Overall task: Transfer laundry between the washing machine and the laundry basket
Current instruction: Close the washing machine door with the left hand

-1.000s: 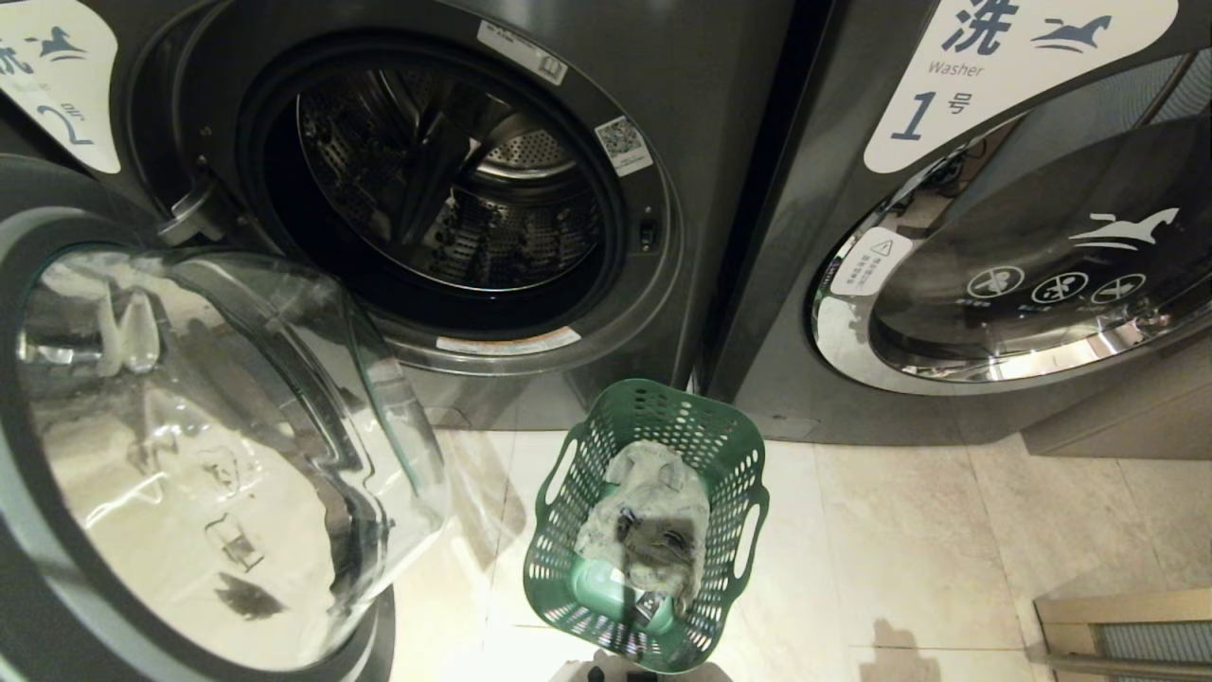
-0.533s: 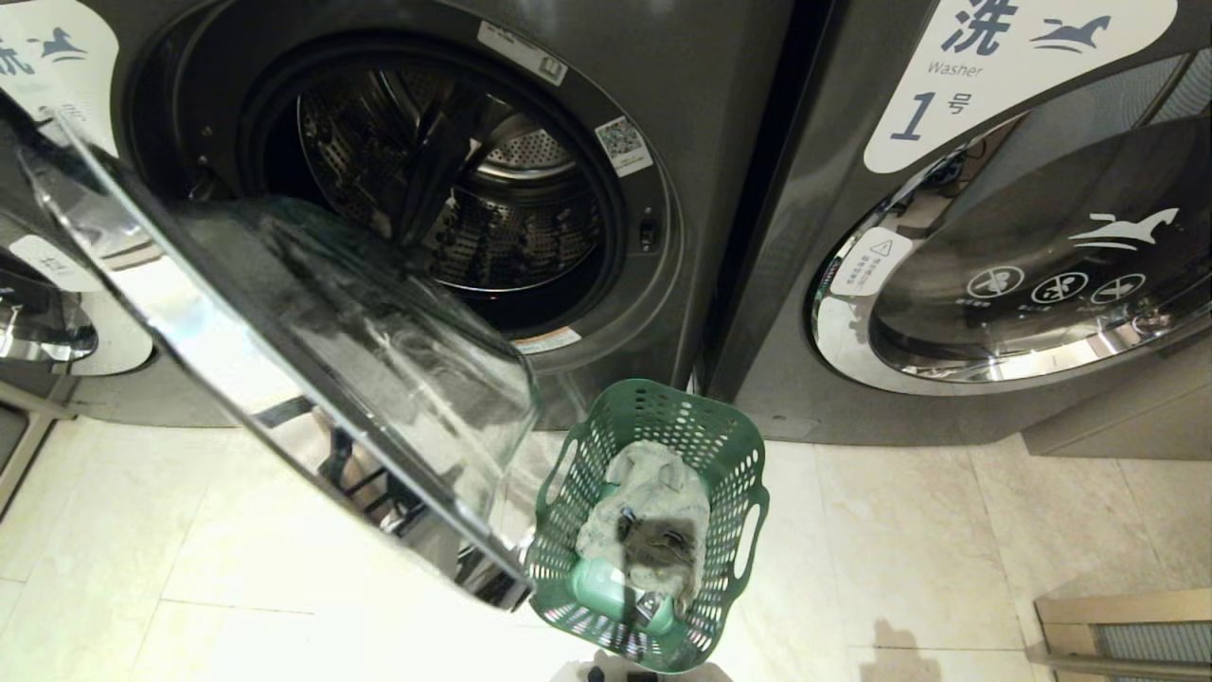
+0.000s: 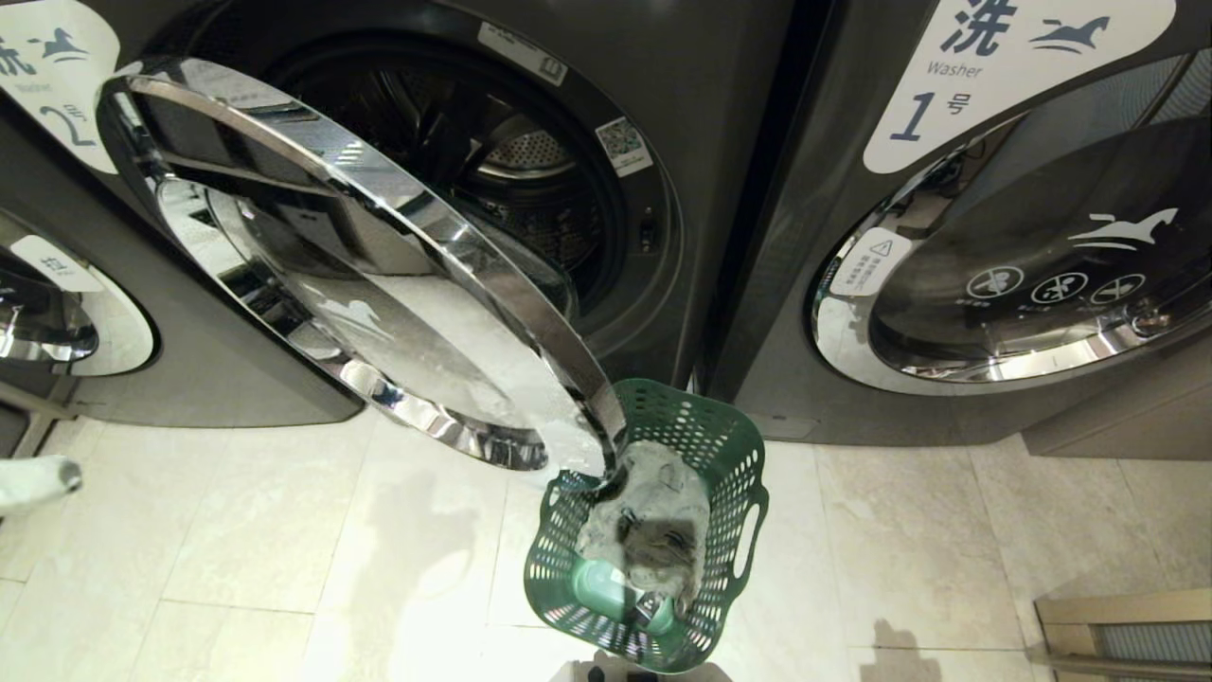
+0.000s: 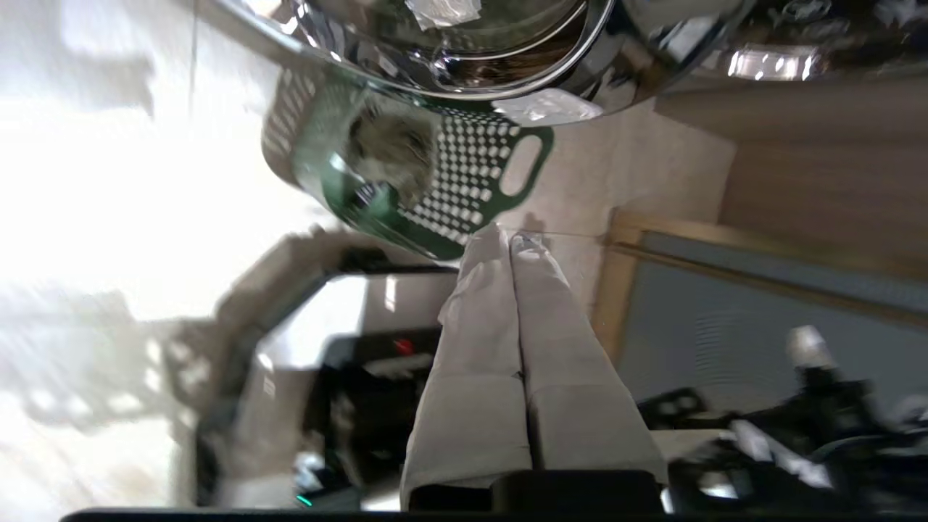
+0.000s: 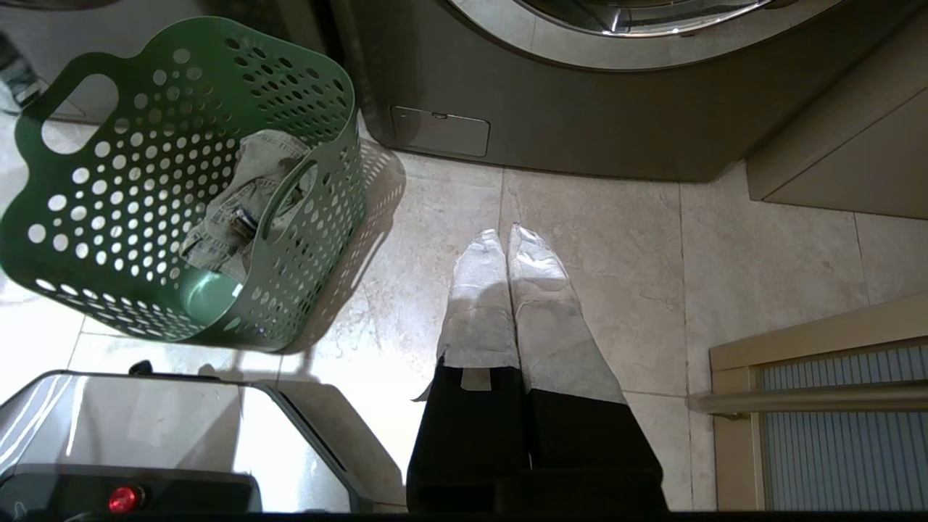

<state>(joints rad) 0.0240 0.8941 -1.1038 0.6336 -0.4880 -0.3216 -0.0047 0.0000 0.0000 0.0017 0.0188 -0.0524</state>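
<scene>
The washing machine (image 3: 696, 95) labelled Washer 2 has its chrome-rimmed glass door (image 3: 379, 284) swung halfway across the opening, and part of the empty drum (image 3: 516, 152) shows behind it. The door's lower edge overlaps the far left corner of the green laundry basket (image 3: 734, 445) on the floor. Pale and darker grey-brown laundry (image 3: 649, 521) lies inside the basket. My left gripper (image 4: 511, 235) is shut and empty, low at the left, away from the door; its white tip (image 3: 43, 478) shows at the head view's edge. My right gripper (image 5: 507, 233) hangs shut and empty over the tiles, beside the basket (image 5: 145, 181).
Washer 1 (image 3: 994, 237) stands to the right with its door closed. Another machine's door (image 3: 47, 313) sits low on the left. A wood-framed panel (image 3: 1117, 625) is at the lower right. My own base (image 5: 167, 442) is just in front of the basket. Pale floor tiles (image 3: 284, 549) surround it.
The washer door has swung from wide open on the left to halfway across the opening. My left arm's white tip has come into view at the left edge. Basket and laundry have not moved.
</scene>
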